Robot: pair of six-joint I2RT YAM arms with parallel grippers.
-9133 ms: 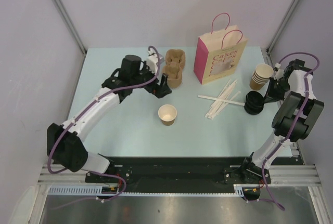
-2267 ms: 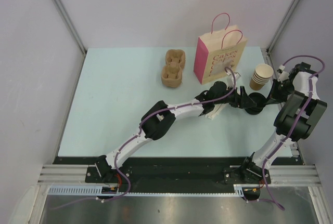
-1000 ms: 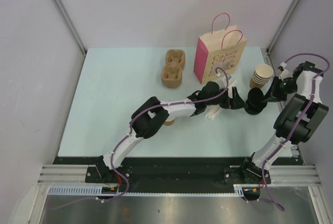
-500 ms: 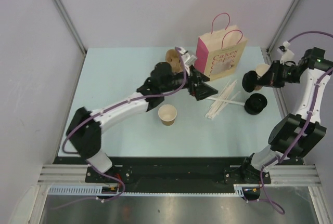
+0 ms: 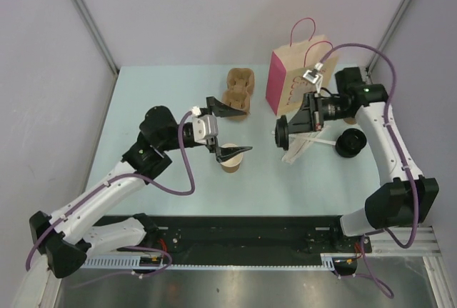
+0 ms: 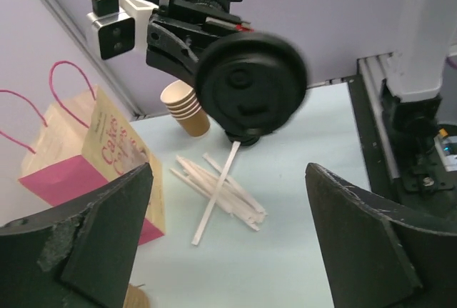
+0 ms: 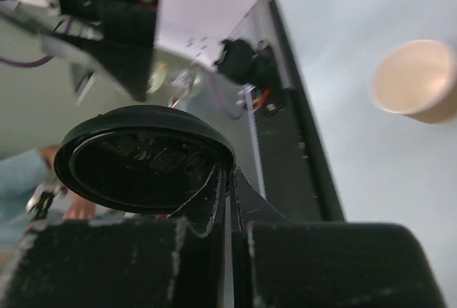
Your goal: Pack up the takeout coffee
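The takeout coffee's brown paper cup (image 5: 230, 161) stands open-topped and lidless at the table's middle; it also shows in the right wrist view (image 7: 417, 82). Its round black lid (image 5: 283, 135) is off the cup, held on edge in the air by my right gripper (image 5: 291, 131), in front of the pink paper bag (image 5: 298, 76). The right wrist view shows the jaws (image 7: 228, 174) shut on the rim of the lid (image 7: 143, 158). My left gripper (image 5: 248, 131) hovers open high above the cup, facing the lid (image 6: 251, 86), with nothing between its fingers (image 6: 107, 215).
White stir sticks (image 5: 308, 141) lie scattered right of centre, and a stack of black lids (image 5: 350, 142) sits beyond them. A brown cup carrier (image 5: 238, 91) stands left of the bag. Pale beige stacked cups (image 6: 184, 105) stand at the back right.
My right arm has swung in from the back right, carrying the lid to the middle. My left arm has drawn back from beside the bag to above the cup, still open.
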